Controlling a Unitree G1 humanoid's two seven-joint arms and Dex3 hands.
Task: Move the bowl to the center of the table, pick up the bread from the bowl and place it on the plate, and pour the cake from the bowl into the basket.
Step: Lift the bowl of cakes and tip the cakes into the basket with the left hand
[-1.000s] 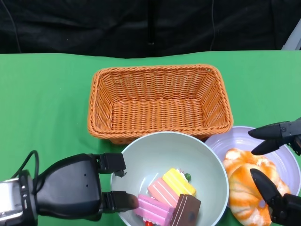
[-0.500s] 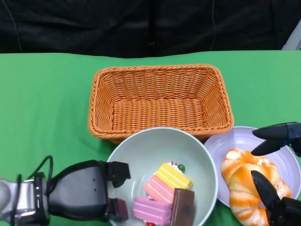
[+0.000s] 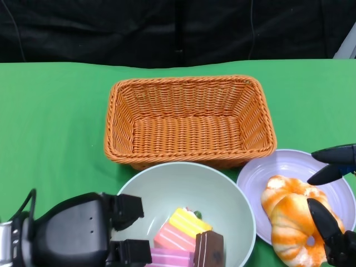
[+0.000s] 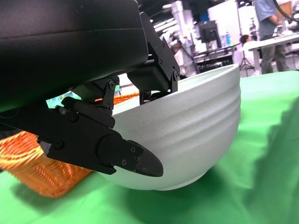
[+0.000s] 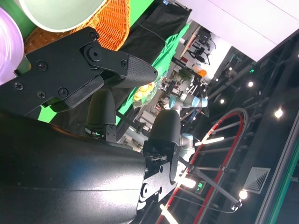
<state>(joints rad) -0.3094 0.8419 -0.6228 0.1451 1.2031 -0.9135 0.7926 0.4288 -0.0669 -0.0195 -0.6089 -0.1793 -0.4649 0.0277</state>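
The pale green bowl [image 3: 178,186] sits at the near edge of the table, just in front of the wicker basket [image 3: 189,119]. Several cake slices [image 3: 186,233] in pink, yellow and brown lie in its near side. My left hand [image 3: 78,236] grips the bowl's left rim; in the left wrist view its fingers [image 4: 107,149] clamp the bowl [image 4: 191,130] over the rim and under the wall. The orange bread [image 3: 292,219] lies on the lilac plate [image 3: 278,164] at the right. My right hand [image 3: 328,228] hovers at the bread's right side with fingers spread, holding nothing.
The basket holds nothing and nearly touches both bowl and plate. Green cloth covers the table, with bare stretches to the left and behind the basket. A black backdrop closes the far edge. The left wrist view shows people far off in the room.
The bowl has come nearer to me and slightly left in my left hand's grip, with the cakes sliding along. My right hand has drawn a little to the right of the bread.
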